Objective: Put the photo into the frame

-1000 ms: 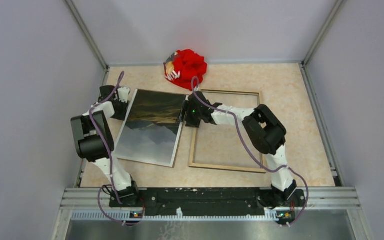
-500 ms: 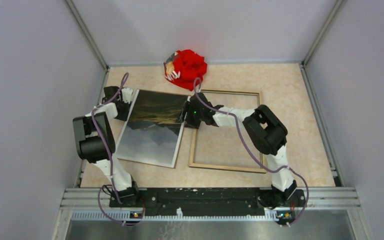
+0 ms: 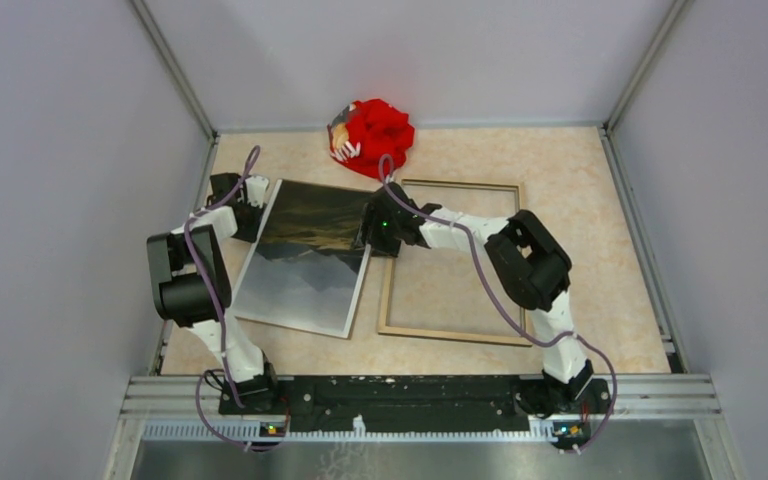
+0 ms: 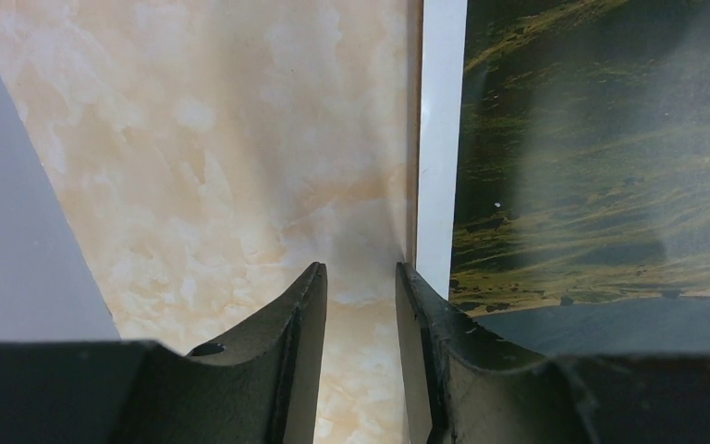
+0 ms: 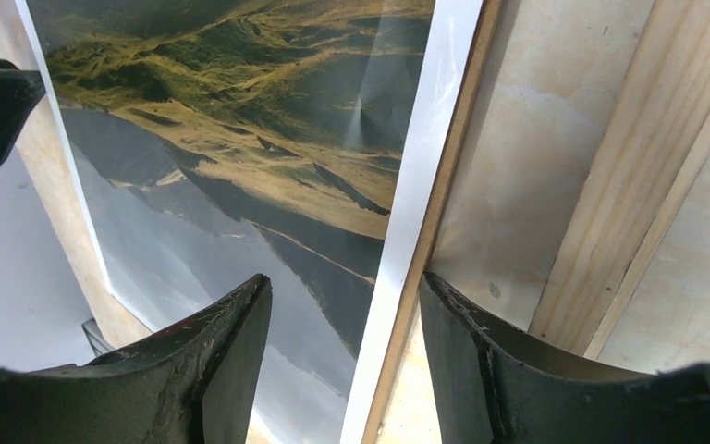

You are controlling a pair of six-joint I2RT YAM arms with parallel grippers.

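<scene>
The photo [image 3: 305, 255], a dark mountain print with a white edge, lies flat on the table left of the frame [image 3: 450, 336]. The frame lies with its light wood side up. My left gripper [image 3: 253, 207] is at the photo's far left edge. In the left wrist view it [image 4: 361, 273] is open over bare table, its right finger just beside the photo's white edge [image 4: 442, 139]. My right gripper [image 3: 368, 233] is at the photo's far right edge. There it [image 5: 343, 277] stands open astride the white edge of the photo [image 5: 240, 111], with the frame's wooden rail [image 5: 647, 176] to the right.
A red cloth bundle [image 3: 372, 135] sits at the back edge of the table, just beyond the frame's far left corner. Grey walls close the table in on three sides, and the left wall [image 4: 18, 231] is close to my left gripper.
My left gripper has shifted slightly to the right, toward the photo's left edge, its jaws a touch narrower. The right gripper has edged left and farther over the photo's edge.
</scene>
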